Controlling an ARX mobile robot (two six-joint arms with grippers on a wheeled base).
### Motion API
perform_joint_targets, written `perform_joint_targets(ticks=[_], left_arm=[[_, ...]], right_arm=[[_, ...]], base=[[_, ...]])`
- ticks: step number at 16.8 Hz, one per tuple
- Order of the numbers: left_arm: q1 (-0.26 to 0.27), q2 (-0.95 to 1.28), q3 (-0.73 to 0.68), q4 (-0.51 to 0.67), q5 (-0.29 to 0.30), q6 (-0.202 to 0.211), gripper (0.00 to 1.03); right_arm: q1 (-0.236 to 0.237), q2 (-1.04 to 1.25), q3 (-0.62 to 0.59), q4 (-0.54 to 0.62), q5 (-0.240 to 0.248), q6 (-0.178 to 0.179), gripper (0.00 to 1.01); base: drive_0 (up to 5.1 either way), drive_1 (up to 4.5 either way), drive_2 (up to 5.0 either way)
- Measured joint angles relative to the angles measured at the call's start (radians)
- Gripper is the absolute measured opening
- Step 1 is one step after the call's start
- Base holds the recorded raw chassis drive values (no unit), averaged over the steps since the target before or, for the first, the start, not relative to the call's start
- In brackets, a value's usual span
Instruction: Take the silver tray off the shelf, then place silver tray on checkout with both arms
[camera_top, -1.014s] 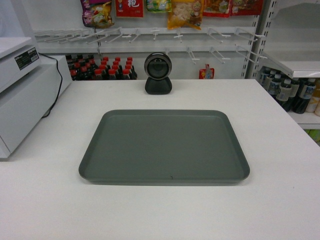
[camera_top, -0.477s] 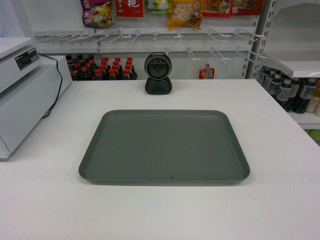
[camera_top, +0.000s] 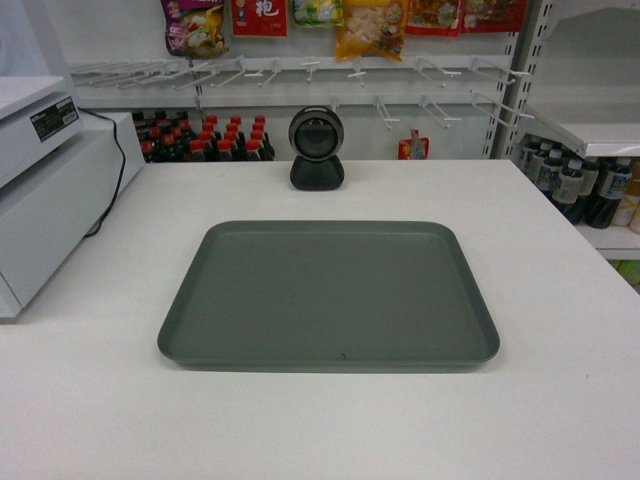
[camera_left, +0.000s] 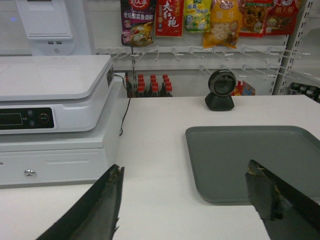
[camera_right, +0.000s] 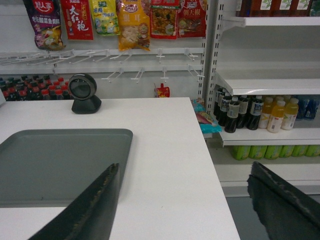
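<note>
The grey-green tray (camera_top: 328, 292) lies flat on the white checkout (camera_top: 300, 430) in front of the round scanner (camera_top: 316, 147), while the left gripper (camera_left: 182, 200) and right gripper (camera_right: 185, 200) are both spread wide, holding nothing.

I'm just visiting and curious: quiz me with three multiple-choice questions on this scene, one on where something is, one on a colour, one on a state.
1. Where does the tray lie?
A. on a shelf
B. on the checkout
C. on the floor

2. What colour is the tray?
A. grey-green
B. red
C. white

3. How are the left gripper and right gripper?
A. both shut on the tray
B. one open, one shut
C. both open, holding nothing

Answers:
1 B, it sits flat on the white tabletop in front of the scanner.
2 A, a matte grey-green against the white table.
3 C, each wrist view shows the fingers spread wide apart, off the tray.
</note>
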Motion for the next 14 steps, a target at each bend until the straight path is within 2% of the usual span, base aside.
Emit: perform_joint_targets(ticks=[2,4,14], left_arm=[[0.000,0.000,0.000,0.000,0.000,0.000,0.99],[0.000,0.000,0.000,0.000,0.000,0.000,0.97],[0.000,0.000,0.000,0.000,0.000,0.000,0.98]], right_arm=[[0.000,0.000,0.000,0.000,0.000,0.000,1.00],[0.000,0.000,0.000,0.000,0.000,0.000,0.97],[0.000,0.000,0.000,0.000,0.000,0.000,0.98]], base=[[0.0,0.00,0.0],[0.0,0.00,0.0],[0.0,0.00,0.0]])
